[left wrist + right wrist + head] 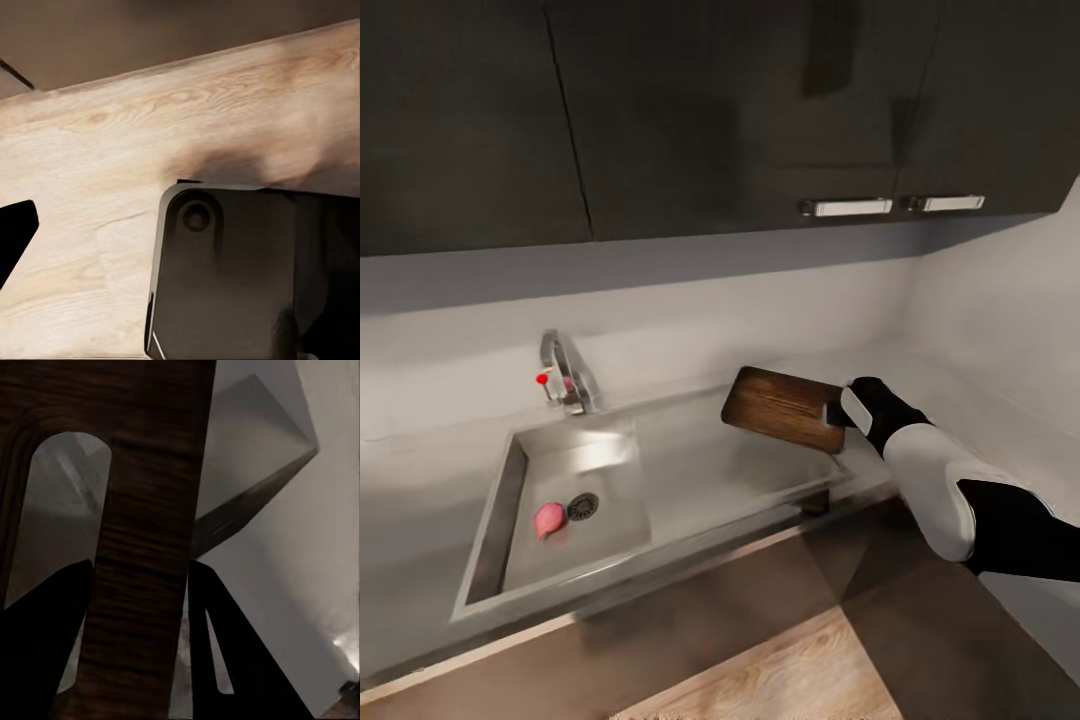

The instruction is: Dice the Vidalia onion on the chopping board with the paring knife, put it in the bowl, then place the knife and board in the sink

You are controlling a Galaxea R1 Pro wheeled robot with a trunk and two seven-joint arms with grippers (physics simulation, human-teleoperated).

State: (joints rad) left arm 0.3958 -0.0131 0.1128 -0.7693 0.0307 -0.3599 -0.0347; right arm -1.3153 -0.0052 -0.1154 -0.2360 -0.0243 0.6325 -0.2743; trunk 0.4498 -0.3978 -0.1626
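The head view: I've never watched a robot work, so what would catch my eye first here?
Probably the brown chopping board, held tilted above the sink's drainboard with the right gripper's jaws shut on its edge. Next, the small pink Vidalia onion lying in the basin beside the round drain.

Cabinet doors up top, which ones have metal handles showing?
The two rightmost upper cabinet doors: silver bar handles and sit along their lower edges. The doors farther left show none.
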